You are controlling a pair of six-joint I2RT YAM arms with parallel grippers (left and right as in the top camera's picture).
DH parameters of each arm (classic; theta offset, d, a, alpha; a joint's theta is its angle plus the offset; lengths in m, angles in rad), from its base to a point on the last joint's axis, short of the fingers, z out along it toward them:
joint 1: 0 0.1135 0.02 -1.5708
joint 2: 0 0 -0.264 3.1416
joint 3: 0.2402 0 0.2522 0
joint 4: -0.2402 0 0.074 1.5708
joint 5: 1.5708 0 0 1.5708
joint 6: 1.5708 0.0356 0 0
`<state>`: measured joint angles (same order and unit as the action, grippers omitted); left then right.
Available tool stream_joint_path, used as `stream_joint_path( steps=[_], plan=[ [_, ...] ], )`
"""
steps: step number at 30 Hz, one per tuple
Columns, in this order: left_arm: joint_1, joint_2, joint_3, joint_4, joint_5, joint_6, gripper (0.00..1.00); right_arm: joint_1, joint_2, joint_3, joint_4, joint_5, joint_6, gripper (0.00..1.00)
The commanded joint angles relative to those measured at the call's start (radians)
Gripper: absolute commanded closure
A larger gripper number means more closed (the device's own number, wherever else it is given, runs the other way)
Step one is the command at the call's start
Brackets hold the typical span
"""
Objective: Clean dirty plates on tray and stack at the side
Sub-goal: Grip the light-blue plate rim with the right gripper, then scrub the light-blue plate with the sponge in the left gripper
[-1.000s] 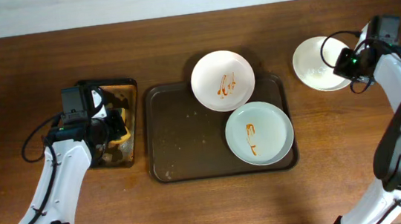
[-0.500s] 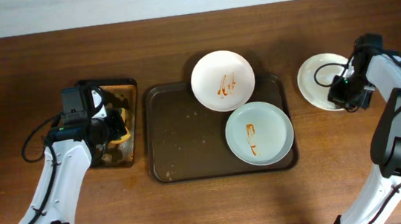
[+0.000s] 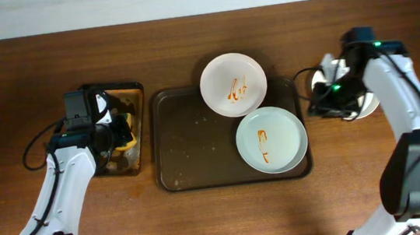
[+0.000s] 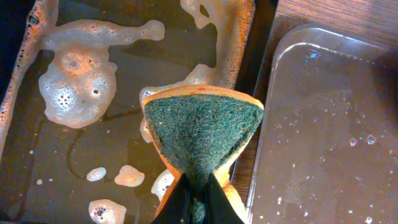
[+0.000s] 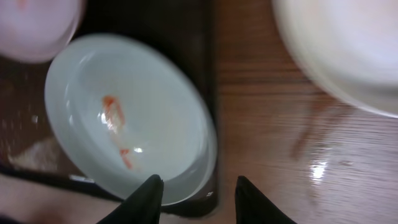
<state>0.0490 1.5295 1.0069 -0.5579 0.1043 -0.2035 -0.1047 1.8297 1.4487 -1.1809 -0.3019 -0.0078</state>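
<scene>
- Plates are sitting in three places. The pale mint-green plate (image 3: 271, 140) is lying in the near right corner of the tray (image 3: 197, 142) and is showing orange-red smears at its centre.
- The tray, dark brown, is sitting mid-table with crumbs and droplets showing on its bare left half.
- The left gripper (image 4: 198, 202) is pinching the sponge (image 4: 202, 134), green scouring face towards the camera, over the black tray (image 4: 124, 81). That tray is holding brown liquid and foam, and it is sitting just left of the brown tray.
- The right gripper (image 5: 199, 199) is hovering over the table (image 3: 186, 42) just right of the tray's right rim. Its fingers are standing spread with nothing between them.
- The third plate (image 5: 348, 56), white, is resting on the table right of the tray. It is largely hidden under the right arm in the overhead view and blurred in the wrist view, so its cleanliness cannot be judged.
- The white plate (image 3: 233, 84) is sitting farthest, overhanging the tray's far rim and just touching or overlapping the mint-green plate. It is carrying orange-red smears.
</scene>
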Motion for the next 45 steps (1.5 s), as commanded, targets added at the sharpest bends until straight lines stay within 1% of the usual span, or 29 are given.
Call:
stream_joint_path(
  steps=[1,3,5,7,11,17,20,22,25,26,28,30,32,34,36,38,40,42,45],
  plan=[
    [0.004,-0.008,0.003,0.003,0.004,-0.009,1.0,0.103,0.007,-0.081,0.007,0.012,0.022,0.6],
    [0.004,-0.008,0.003,0.003,0.004,-0.009,1.0,0.138,0.008,-0.143,0.039,0.056,0.085,0.61],
    [0.004,-0.008,0.003,0.003,0.004,-0.009,1.0,0.158,0.008,-0.201,0.068,0.072,0.128,0.65],
    [0.004,-0.008,0.003,0.003,0.004,-0.009,1.0,0.164,0.008,-0.24,0.07,0.09,0.177,0.66],
    [0.004,-0.008,0.003,0.002,0.004,-0.009,1.0,0.164,0.008,-0.264,0.045,0.168,0.295,0.66],
    [0.004,-0.008,0.003,0.002,0.005,-0.009,1.0,0.164,0.008,-0.269,0.046,0.157,0.298,0.66],
    [0.004,-0.008,0.003,0.002,0.004,-0.009,1.0,0.164,0.008,-0.293,0.072,0.152,0.299,0.66],
    [0.004,-0.008,0.003,0.002,0.004,-0.009,1.0,0.164,0.008,-0.319,0.103,0.146,0.305,0.66],
    [0.004,-0.008,0.003,0.002,0.005,-0.009,1.0,0.164,0.008,-0.375,0.214,0.056,0.301,0.66],
    [0.004,-0.008,0.003,0.002,0.005,-0.009,1.0,0.164,0.008,-0.388,0.241,0.043,0.301,0.68],
    [0.004,-0.008,0.003,0.002,0.005,-0.009,1.0,0.166,0.008,-0.396,0.256,0.043,0.302,0.75],
    [0.004,-0.008,0.003,0.002,0.006,-0.009,1.0,0.172,0.008,-0.396,0.263,0.043,0.301,0.87],
    [0.004,-0.008,0.003,0.002,0.018,-0.009,1.0,0.186,0.008,-0.396,0.266,0.044,0.301,0.96],
    [0.004,-0.008,0.003,0.003,0.045,-0.009,1.0,0.227,0.007,-0.396,0.282,0.044,0.301,0.96],
    [-0.002,-0.008,0.003,0.001,0.069,-0.008,1.0,0.3,0.007,-0.396,0.305,0.043,0.307,0.96],
    [-0.028,-0.008,0.003,-0.003,0.071,-0.008,1.0,0.368,0.007,-0.396,0.323,0.043,0.37,0.96],
    [-0.067,-0.008,0.003,-0.001,0.076,0.002,1.0,0.422,0.007,-0.39,0.333,0.069,0.377,0.96],
    [-0.113,-0.008,0.003,0.003,0.076,0.043,1.0,0.447,0.007,-0.377,0.328,0.086,0.375,0.96],
    [-0.188,-0.008,0.003,0.004,0.076,0.146,1.0,0.452,0.007,-0.37,0.327,0.096,0.353,0.96]
  ],
)
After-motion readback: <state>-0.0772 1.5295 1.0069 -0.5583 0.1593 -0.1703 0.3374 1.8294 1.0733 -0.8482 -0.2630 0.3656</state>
